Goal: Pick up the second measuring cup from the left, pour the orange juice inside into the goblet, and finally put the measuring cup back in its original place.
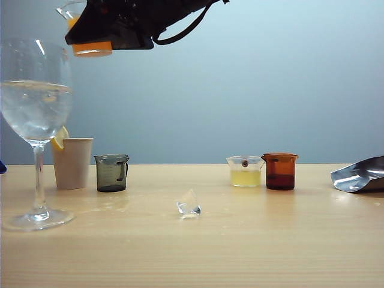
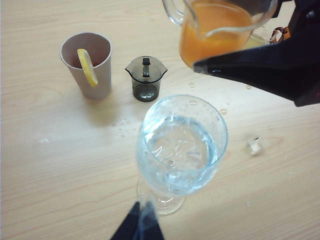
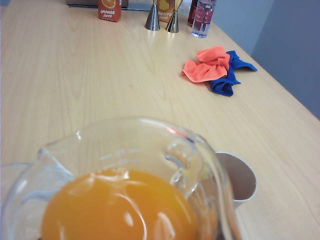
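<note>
Nearest the exterior camera stands the tall clear stemmed goblet (image 1: 36, 129), its round bowl already about half filled with clear liquid and ice, with a loose ice cube (image 1: 189, 205) on the pale wooden table (image 1: 270, 240) beside it. Beside the bowl, at about rim height, the right gripper (image 2: 235, 62) carries the small clear handled measuring cup (image 2: 215, 25), its black jaws partly open and closed on the cup's body. The bright opaque orange juice (image 2: 207, 37) sits inside, tipped towards the lip but not yet running. Of the left gripper (image 2: 140, 225) only dark fingertips show, low beside the goblet's foot; it is shut. Behind the goblet stand a beige paper cup with a lemon slice (image 1: 72, 162) and a smoky dark-grey cup (image 1: 111, 173); well to the right sit a clear cup of pale yellow liquid (image 1: 245, 171) and an amber-brown cup (image 1: 280, 171). Overflow is a small risk, as I judge it, since the goblet has good room left. Pouring could still splash juice or miss the rim, and droplets already dot the table.
</note>
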